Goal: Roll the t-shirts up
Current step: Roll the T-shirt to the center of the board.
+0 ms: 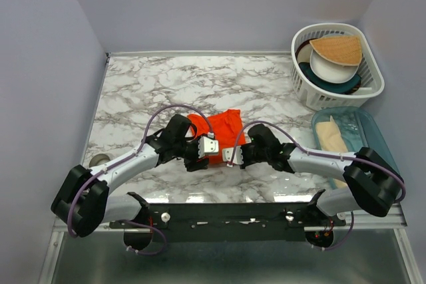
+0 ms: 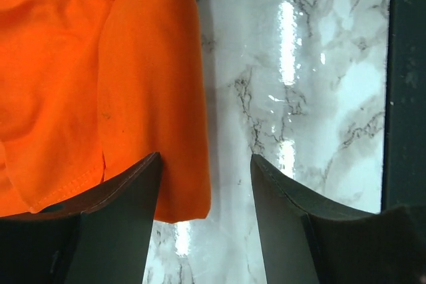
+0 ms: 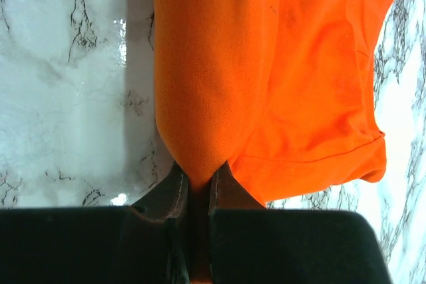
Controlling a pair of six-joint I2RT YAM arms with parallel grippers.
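Lying bunched, plain orange t-shirt (image 1: 223, 124), near edge folded over.

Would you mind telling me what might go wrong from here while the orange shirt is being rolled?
The right hand pinches only a narrow tip of the fold in the shirt, so the thin fabric may slip out. The left hand is open beside the loose edge, so a one-sided pull could skew the roll. Both hands sit close together and might bump.
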